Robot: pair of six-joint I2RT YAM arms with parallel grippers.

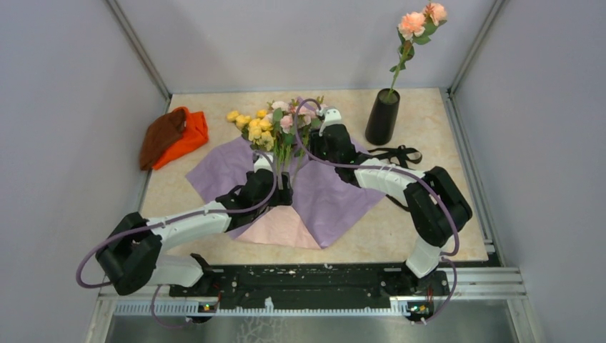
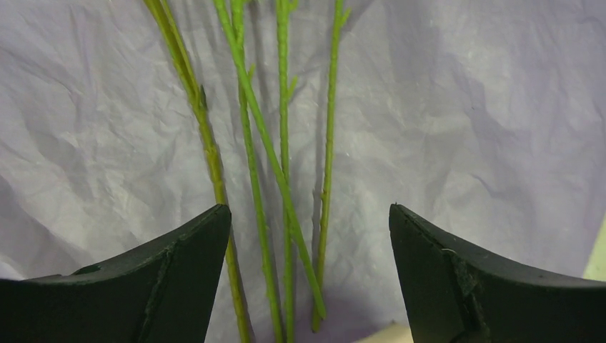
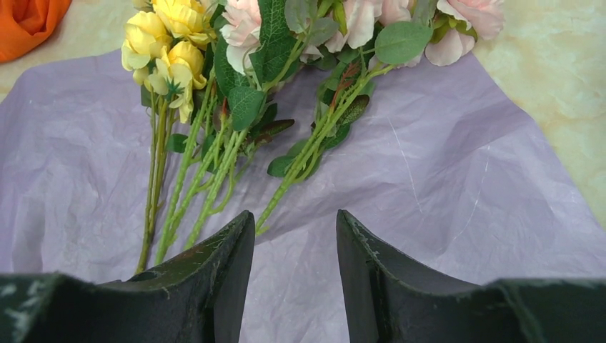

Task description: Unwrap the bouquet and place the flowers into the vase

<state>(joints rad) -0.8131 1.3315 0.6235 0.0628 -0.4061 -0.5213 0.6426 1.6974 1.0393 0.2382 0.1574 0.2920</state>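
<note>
While the wrapping (image 1: 329,200) is lying open mid-worktop (image 1: 429,221) with the flowers (image 3: 236,107) on it and one rose (image 1: 413,23) standing in the vase (image 1: 382,118) by the far-right corner, you're picking stems: left claw (image 2: 309,211) spread wide over them, right claw (image 3: 294,214) parted, pinching nothing. Next is probably calling for closing on one stem.

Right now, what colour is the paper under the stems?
Lilac paper; right wrist view shows it best.
</note>
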